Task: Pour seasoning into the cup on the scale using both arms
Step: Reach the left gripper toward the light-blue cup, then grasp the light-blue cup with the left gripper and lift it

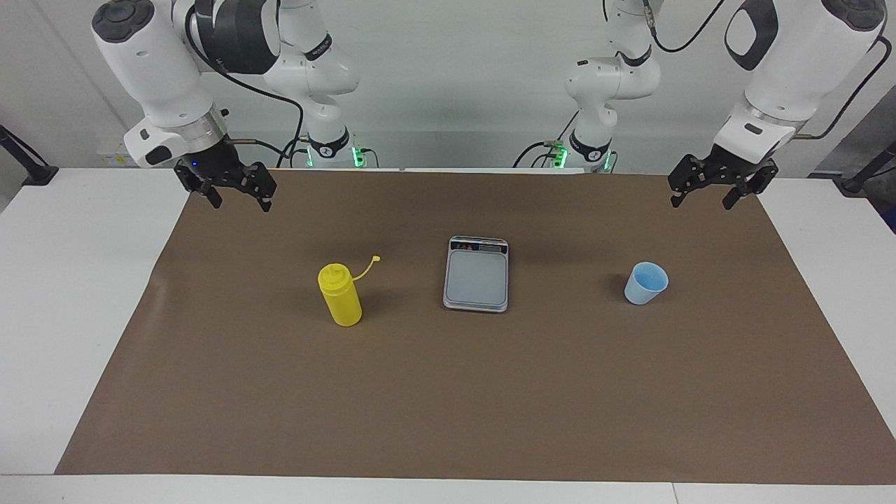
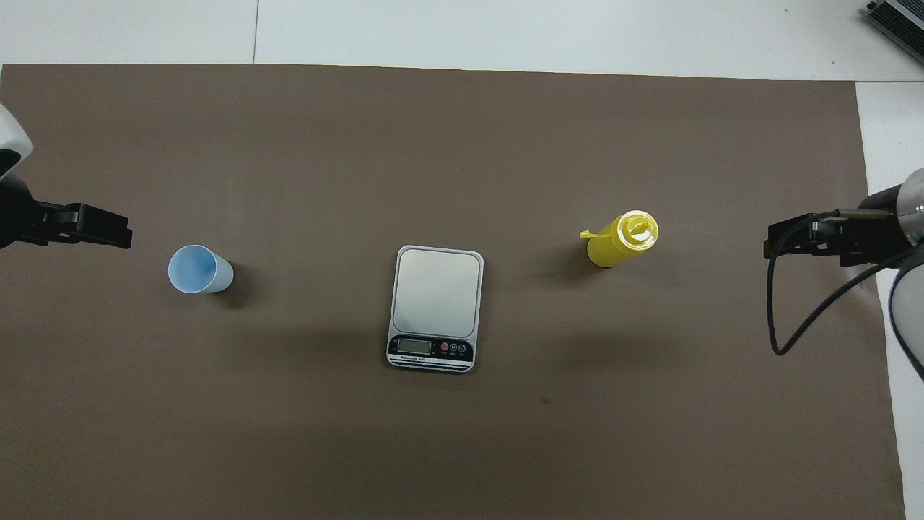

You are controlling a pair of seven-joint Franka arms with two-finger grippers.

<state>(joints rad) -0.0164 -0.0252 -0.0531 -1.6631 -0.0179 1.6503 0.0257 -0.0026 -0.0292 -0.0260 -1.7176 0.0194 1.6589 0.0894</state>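
The yellow seasoning bottle (image 1: 340,295) stands upright on the brown mat toward the right arm's end, its cap strap sticking out; it also shows in the overhead view (image 2: 622,240). The silver-grey scale (image 1: 476,274) (image 2: 437,307) lies at the mat's middle, its plate bare and its display edge toward the robots. The light blue cup (image 1: 645,283) (image 2: 200,269) stands upright toward the left arm's end. My left gripper (image 1: 702,201) (image 2: 108,230) is open and empty above the mat's edge. My right gripper (image 1: 241,204) (image 2: 783,242) is open and empty above the mat's other end.
A brown mat (image 1: 448,392) covers most of the white table (image 1: 84,294). A black cable (image 2: 787,339) hangs from the right arm. Black stands (image 1: 28,164) sit at the table's corners nearest the robots.
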